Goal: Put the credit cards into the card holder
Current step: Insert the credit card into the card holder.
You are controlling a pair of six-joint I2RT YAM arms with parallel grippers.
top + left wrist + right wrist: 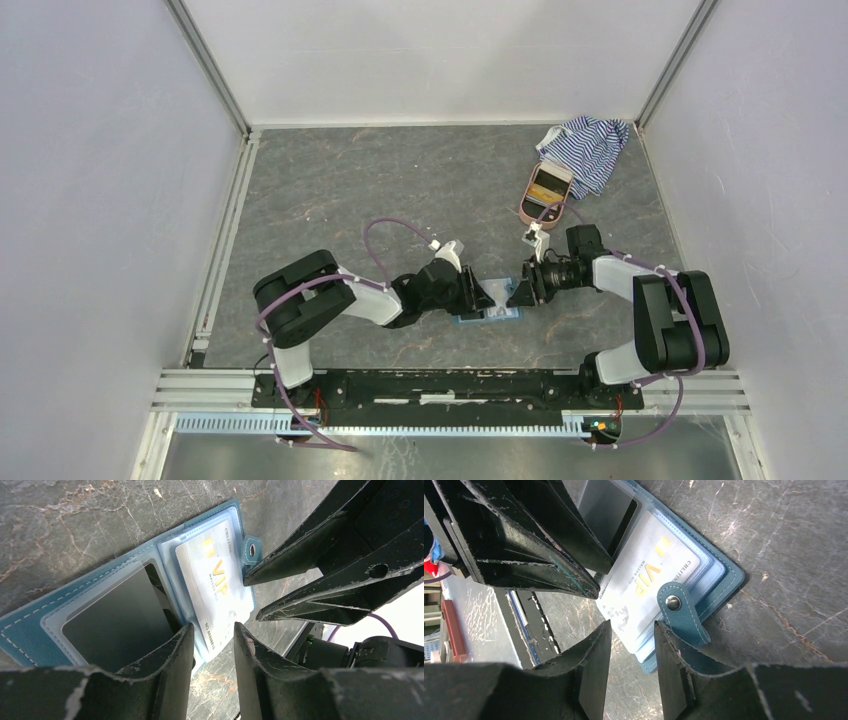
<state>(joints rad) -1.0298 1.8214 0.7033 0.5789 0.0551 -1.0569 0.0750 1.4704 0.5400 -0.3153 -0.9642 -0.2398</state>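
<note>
Left pincer sits low at the left side of the card holder. Its fingers are apart with a clear gap and clamp nothing. One short end of the pale card shows in that gap.

The card holder lies open and flat on the table, directly between the two pincers, teal cover down and clear sleeves facing up. Its left half has a dark card inside a sleeve. Its right half has the pale card, with gold VIP lettering, on the sleeve stack. The pale card looks partly tucked under the top sleeve, but how far in is hard to tell. The snap tab sticks out from the card holder's right edge, unfastened.

Right pincer sits low at the right side of the card holder, facing the left pincer. Its fingers are also apart and grip nothing, with one on either side of the sleeve edge just beside the snap tab. Whether either pincer's tips touch the card holder cannot be told.

A pink case lies behind and to the right of the card holder, well apart from it. A striped cloth sits further back again in the far right corner, touching the pink case.
</note>
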